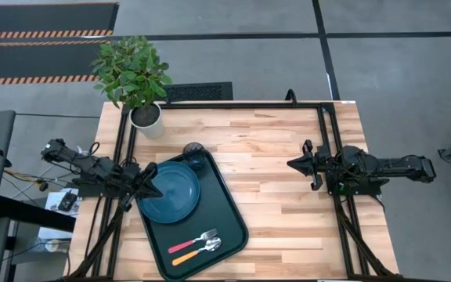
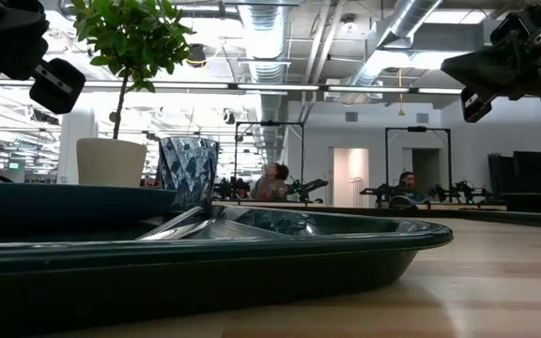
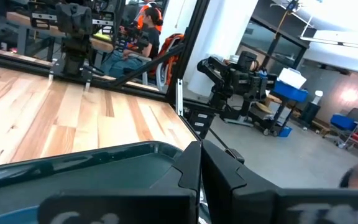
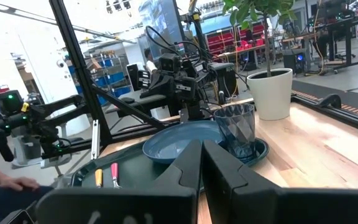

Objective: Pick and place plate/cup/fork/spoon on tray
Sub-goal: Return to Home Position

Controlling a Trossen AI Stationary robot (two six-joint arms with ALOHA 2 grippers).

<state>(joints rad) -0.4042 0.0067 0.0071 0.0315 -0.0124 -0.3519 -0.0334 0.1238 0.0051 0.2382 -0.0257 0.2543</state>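
with the plate (image 1: 169, 192), fork (image 1: 192, 241) and spoon (image 1: 196, 251) already lying on the tray (image 1: 229, 211) and the cup (image 1: 194, 156) standing at its 12 o'clock corner, i judge the placing all but finished. my left gripper (image 1: 152, 188) hovers closed and empty at the plate's 9 o'clock rim, my right gripper (image 1: 297, 164) waits closed over the tabletop (image 1: 280, 196) out at 3 o'clock. what i think comes next is only keeping the left arm still, clear of the plate.

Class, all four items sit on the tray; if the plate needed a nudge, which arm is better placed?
Left, probably. The left gripper sits at the plate rim over the tray; the right gripper hangs well away over bare table.
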